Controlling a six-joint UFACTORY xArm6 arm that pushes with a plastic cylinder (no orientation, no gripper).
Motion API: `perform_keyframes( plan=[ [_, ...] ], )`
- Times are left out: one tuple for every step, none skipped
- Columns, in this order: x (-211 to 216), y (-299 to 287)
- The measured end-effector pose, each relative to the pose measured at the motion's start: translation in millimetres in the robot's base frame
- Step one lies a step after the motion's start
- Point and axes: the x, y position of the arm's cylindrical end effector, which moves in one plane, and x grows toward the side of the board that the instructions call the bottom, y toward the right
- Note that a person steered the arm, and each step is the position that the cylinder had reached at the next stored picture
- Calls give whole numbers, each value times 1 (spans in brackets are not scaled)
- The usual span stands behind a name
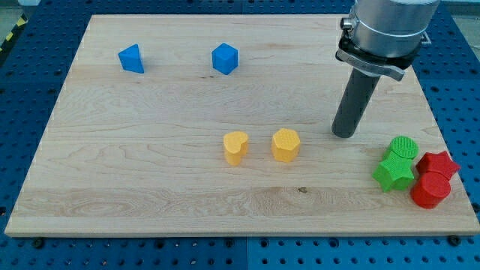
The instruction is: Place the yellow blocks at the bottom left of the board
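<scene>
Two yellow blocks stand near the middle of the wooden board [150, 187]: a yellow heart-shaped block [235, 147] and, to its right, a yellow hexagonal block [286, 144]. They are a small gap apart. My tip [344, 133] rests on the board to the right of the yellow hexagonal block, clear of it by about a block's width. The dark rod rises from the tip to the arm's grey body at the view's top right.
A blue block [131, 58] and a blue cube lie at the upper left. At the lower right a green round block [404, 147], a green star block [394, 172], a red star block [439, 163] and a red round block [430, 190] are clustered.
</scene>
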Motion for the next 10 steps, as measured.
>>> perform_keyframes(
  plan=[
    [-1,0],
    [-2,0],
    [-3,-7],
    [7,-31],
    [24,-44],
    [32,-56],
    [26,-89],
    [23,-130],
    [23,-170],
    [23,-208]
  ],
)
